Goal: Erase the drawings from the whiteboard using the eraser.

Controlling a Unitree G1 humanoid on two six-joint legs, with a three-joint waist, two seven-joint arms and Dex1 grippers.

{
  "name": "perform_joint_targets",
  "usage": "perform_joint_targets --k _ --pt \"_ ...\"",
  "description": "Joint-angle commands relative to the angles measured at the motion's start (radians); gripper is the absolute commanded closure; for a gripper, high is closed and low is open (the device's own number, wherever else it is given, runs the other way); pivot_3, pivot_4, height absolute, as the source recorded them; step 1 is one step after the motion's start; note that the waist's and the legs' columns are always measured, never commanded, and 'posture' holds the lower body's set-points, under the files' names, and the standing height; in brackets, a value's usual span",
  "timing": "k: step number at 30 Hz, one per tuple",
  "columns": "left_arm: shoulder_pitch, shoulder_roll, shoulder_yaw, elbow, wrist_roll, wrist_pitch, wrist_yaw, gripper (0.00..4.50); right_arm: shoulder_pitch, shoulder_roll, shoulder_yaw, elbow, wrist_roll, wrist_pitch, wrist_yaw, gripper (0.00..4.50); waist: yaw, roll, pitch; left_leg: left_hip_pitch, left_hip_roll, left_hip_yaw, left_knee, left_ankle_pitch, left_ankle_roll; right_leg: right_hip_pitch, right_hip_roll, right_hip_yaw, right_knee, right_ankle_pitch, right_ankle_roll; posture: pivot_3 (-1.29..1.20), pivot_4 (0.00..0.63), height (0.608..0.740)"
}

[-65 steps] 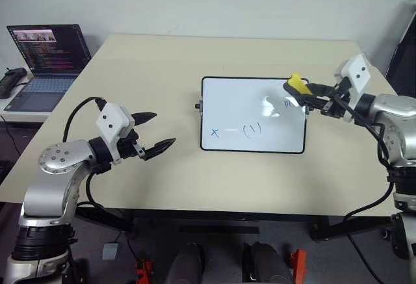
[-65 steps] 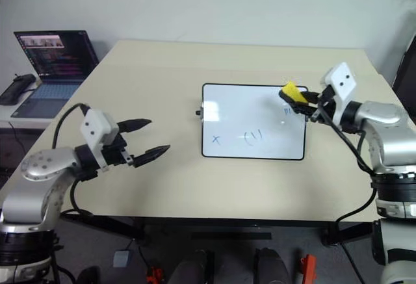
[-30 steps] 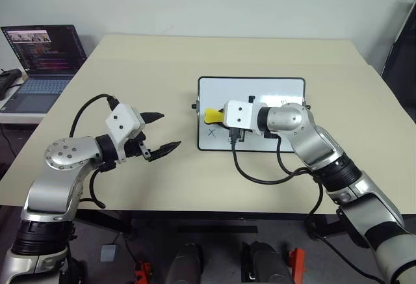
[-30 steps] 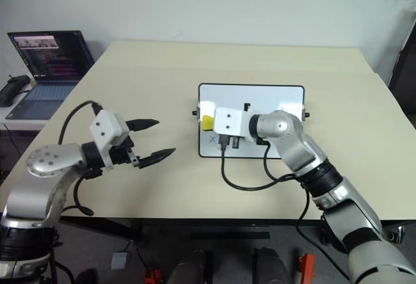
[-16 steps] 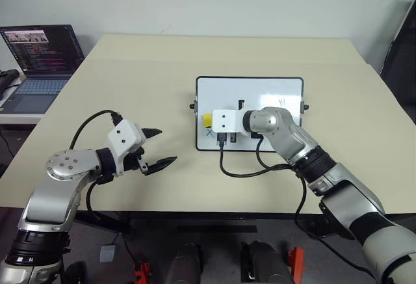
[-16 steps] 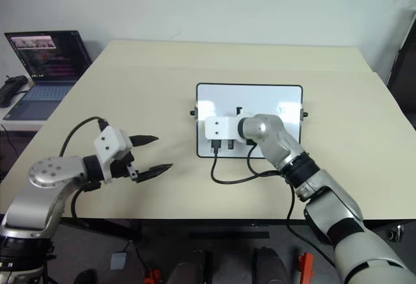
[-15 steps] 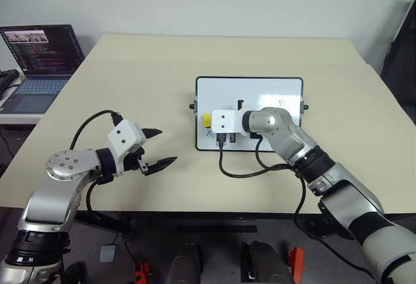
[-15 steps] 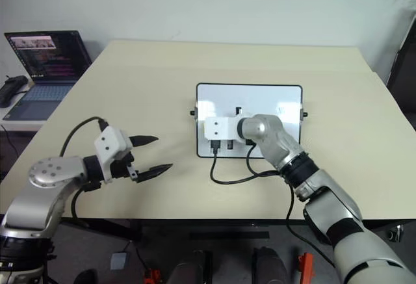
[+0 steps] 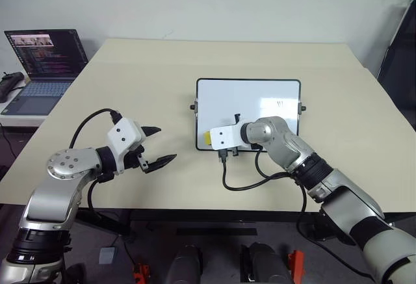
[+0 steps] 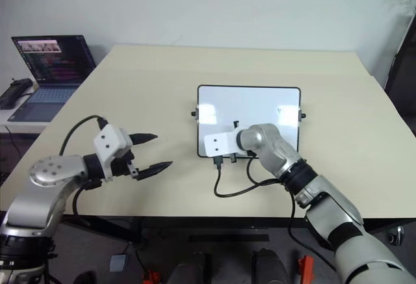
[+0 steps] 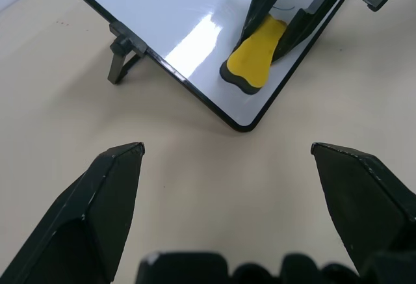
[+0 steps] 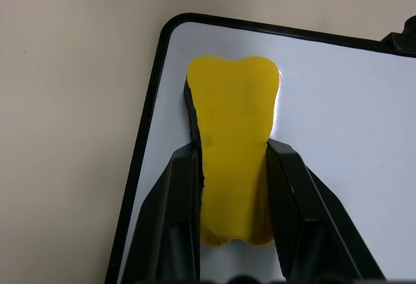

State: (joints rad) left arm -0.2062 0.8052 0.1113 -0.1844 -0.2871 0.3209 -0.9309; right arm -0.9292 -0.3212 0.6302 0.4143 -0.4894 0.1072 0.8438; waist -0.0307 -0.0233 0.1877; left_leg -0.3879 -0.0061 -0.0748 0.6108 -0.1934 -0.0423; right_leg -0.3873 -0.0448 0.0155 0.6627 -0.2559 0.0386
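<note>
- My right gripper [image 12: 232, 167] pinches the eraser [image 12: 233, 128] between both fingers, pressing it flat on the whiteboard [image 9: 248, 102] at its near left corner.
- My left gripper [image 9: 158, 146] hangs with jaws spread wide and empty, over the table [image 9: 156, 69], well left of the whiteboard.

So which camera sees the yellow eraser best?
The right wrist view: the eraser sits big between the right pincer's fingers. The left wrist view shows it smaller on the whiteboard; the left eye view shows a yellow sliver, the right eye view none.
</note>
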Motion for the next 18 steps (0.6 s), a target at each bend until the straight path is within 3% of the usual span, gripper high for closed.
perform_joint_targets --k 1,12,18 --pt "-0.028 0.003 0.001 0.003 0.006 -0.021 0.002 0.00 -0.014 -0.053 -0.024 0.083 -0.047 0.039 -0.018 3.49 0.002 0.000 0.000 0.000 0.000 0.000 0.000 0.000 0.000 0.000 0.000 0.000 0.000 0.000 0.000 0.00 0.150 0.740" --pt "-0.058 0.003 -0.007 0.024 0.010 -0.028 -0.002 0.00 -0.097 -0.136 -0.055 0.141 -0.038 -0.029 -0.035 3.50 0.002 0.000 0.000 0.000 0.000 -0.001 0.000 0.001 -0.001 0.000 0.000 0.000 0.000 0.001 -0.001 0.00 0.150 0.740" --pt "-0.065 -0.002 -0.015 0.036 0.015 -0.038 -0.003 0.00 -0.072 -0.125 -0.050 0.066 -0.024 -0.029 -0.004 3.50 0.002 0.000 0.000 -0.002 0.000 -0.001 0.000 0.001 -0.001 -0.001 0.000 -0.001 -0.001 0.001 -0.001 0.00 0.150 0.740"
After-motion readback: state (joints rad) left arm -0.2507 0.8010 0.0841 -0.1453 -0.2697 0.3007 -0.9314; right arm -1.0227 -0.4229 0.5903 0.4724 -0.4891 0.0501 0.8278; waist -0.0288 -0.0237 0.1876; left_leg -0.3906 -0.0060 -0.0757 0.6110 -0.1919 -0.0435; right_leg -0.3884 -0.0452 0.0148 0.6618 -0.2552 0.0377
